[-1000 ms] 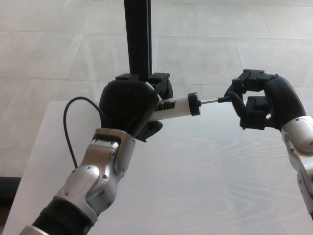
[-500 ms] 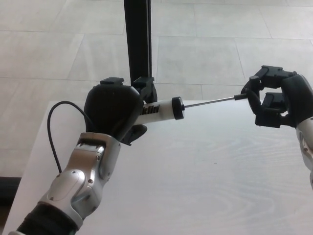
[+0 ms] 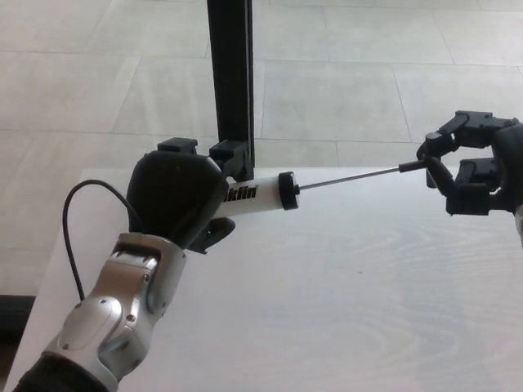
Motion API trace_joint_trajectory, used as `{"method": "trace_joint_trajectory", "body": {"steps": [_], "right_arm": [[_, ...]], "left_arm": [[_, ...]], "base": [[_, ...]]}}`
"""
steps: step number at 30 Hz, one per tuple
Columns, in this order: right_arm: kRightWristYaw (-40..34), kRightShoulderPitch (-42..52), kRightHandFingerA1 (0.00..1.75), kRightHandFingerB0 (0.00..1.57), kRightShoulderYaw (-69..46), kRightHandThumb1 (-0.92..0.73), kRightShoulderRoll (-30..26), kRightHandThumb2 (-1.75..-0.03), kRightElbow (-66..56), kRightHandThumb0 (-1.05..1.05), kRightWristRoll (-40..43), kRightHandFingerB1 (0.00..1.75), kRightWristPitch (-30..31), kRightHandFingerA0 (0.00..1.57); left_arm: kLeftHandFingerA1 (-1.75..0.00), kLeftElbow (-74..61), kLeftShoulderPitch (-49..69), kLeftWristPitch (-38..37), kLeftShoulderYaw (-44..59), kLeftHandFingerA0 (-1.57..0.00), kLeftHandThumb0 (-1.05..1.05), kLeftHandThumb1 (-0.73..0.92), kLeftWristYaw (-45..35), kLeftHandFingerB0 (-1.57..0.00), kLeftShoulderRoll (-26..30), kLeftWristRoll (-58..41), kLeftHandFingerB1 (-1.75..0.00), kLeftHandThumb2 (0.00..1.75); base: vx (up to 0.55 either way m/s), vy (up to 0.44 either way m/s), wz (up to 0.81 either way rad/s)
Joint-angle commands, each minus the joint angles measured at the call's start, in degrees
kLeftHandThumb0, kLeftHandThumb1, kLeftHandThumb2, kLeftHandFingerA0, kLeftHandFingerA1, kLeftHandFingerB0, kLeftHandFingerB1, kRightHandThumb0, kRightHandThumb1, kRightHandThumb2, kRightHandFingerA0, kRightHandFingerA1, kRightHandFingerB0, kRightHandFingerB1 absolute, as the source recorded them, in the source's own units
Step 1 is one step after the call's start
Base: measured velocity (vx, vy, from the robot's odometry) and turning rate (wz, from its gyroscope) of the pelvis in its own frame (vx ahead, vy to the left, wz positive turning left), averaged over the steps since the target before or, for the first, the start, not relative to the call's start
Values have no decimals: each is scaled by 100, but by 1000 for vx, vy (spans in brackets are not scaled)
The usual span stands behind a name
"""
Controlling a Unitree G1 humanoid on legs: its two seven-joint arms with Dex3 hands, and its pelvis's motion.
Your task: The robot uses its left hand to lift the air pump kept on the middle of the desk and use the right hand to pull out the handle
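The air pump (image 3: pixel 253 194) is a white cylinder with black lettering and a black end cap, held level above the desk. My left hand (image 3: pixel 176 196) is shut on its barrel at the left. A thin metal rod (image 3: pixel 351 176) runs out of the cap to the right, drawn far out. Its black handle end sits in my right hand (image 3: pixel 470 167), which is shut on it at the right edge of the view. A thin black hose (image 3: pixel 69 229) loops out behind my left hand.
The pale wood-grain desk (image 3: pixel 327 310) fills the lower part of the view. A black upright post (image 3: pixel 231 73) stands just behind my left hand. Tiled floor lies beyond the desk's far edge.
My hands have moved apart: the right hand went right with the handle, the left hand went left and slightly down with the barrel. The rod shows much longer than one second ago.
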Motion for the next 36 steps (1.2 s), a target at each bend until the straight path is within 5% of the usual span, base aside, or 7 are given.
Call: {"method": "trace_joint_trajectory", "body": {"steps": [1,5,8,10,27,32,36], "right_arm": [[-119,114,157,80,-331,-59,-217,-102,60,-15,163,120,86,94],[297,168,88,22,-332,-59,-232,-89,-136,-51,345,50,476,93],[1080,240,34,0,-46,-64,-582,-92,-209,-99,411,0,534,9],[1301,230,1,0,46,-61,-728,-92,-109,-97,404,0,489,0],[928,-14,0,0,-580,-92,-711,-71,179,-99,762,0,827,0],[730,-35,21,0,-716,-83,-620,-115,241,-105,794,0,731,0],[685,-70,21,0,-702,-84,-616,-115,227,-103,757,0,787,0]], "left_arm": [[-166,32,261,124,226,-82,-16,63,-167,-67,328,-53,-136,73],[-172,8,317,93,273,-85,-13,60,-191,-61,241,-158,-144,71],[-169,-22,337,152,168,-75,-18,56,-247,-68,284,20,-139,71],[-169,49,366,56,128,-92,-15,61,-138,-68,263,26,-133,78],[-173,106,601,64,-687,-84,-22,65,-1513,-72,-22,-165,-136,94],[-78,-63,655,600,-1112,-68,-31,76,-3433,-59,-107,-445,-57,62],[-68,-65,442,916,-1240,-57,-33,78,-4288,-43,-90,-472,-47,62]], "base": [[0,0,0],[0,0,0],[0,0,0],[0,0,0],[0,0,0],[0,0,0],[0,0,0]]}}
